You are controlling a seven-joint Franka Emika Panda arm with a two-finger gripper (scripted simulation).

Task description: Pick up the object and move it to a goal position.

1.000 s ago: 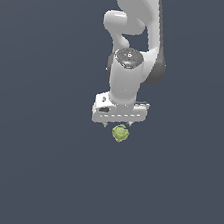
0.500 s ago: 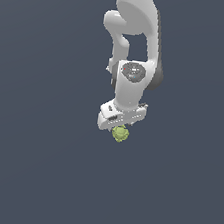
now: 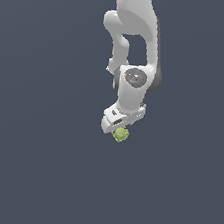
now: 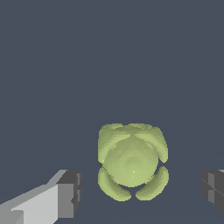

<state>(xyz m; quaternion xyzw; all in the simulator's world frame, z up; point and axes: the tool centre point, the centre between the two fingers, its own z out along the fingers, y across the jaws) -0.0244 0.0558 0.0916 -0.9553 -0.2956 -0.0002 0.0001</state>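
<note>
The object is a small yellow-green lumpy ball, sitting just under the white gripper in the exterior view. In the wrist view the ball lies between the two fingers, with clear gaps on both sides. One dark finger pad and the other pad stand wide apart, touching nothing. The gripper is open around the ball. The white arm rises above it in the exterior view.
A plain dark blue-grey surface fills the scene around the arm and ball. No other objects or edges show.
The hand has turned about its vertical axis, so the gripper bar now sits slanted. The ball has stayed in the same place under it.
</note>
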